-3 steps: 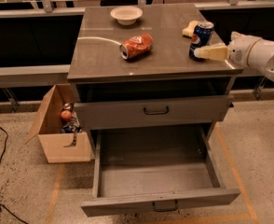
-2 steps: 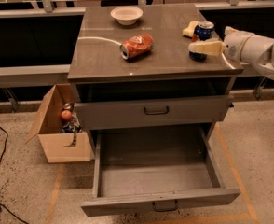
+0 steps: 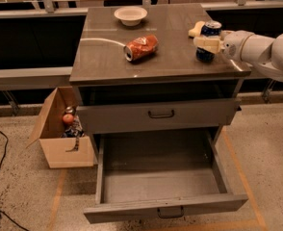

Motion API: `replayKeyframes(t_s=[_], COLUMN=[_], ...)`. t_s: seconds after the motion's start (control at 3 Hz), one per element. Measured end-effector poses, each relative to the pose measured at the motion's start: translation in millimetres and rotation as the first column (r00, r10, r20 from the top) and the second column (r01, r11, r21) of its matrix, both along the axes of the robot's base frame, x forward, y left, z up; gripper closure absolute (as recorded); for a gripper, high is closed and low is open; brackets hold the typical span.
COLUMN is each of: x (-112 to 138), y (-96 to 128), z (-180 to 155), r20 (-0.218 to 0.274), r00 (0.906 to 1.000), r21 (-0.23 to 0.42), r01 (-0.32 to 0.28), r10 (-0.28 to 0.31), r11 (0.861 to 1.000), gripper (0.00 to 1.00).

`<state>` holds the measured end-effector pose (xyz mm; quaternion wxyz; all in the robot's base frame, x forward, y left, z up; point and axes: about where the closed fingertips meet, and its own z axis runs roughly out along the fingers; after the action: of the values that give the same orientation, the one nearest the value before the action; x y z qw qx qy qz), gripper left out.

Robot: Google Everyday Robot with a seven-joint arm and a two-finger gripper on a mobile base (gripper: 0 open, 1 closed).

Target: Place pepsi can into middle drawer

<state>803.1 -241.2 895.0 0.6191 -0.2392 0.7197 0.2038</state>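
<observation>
The gripper (image 3: 207, 43) has slid left against the pepsi can (image 3: 212, 30); whether it grips, I cannot tell. The middle drawer (image 3: 160, 179) stands open, showing its grey floor.

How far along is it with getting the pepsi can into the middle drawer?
Done: the middle drawer is pulled open. In hand: the pincer is at the pepsi can, which stands on the cabinet top. Left: lifting it and setting it in the drawer.
</observation>
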Motion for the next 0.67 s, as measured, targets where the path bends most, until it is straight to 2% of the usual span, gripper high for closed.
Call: replayKeyframes(t_s=[0.33,0.67], x=[-12,-35], y=[-5,-13], z=[24,46], r20=[0.025,0.018], r00=[0.9996,0.9995], r21=[0.023,0.051], r01=[-0.009,-0.026], r10=[0.008,0.025], r11=[1.0,0.998], gripper=[0.7,0.93])
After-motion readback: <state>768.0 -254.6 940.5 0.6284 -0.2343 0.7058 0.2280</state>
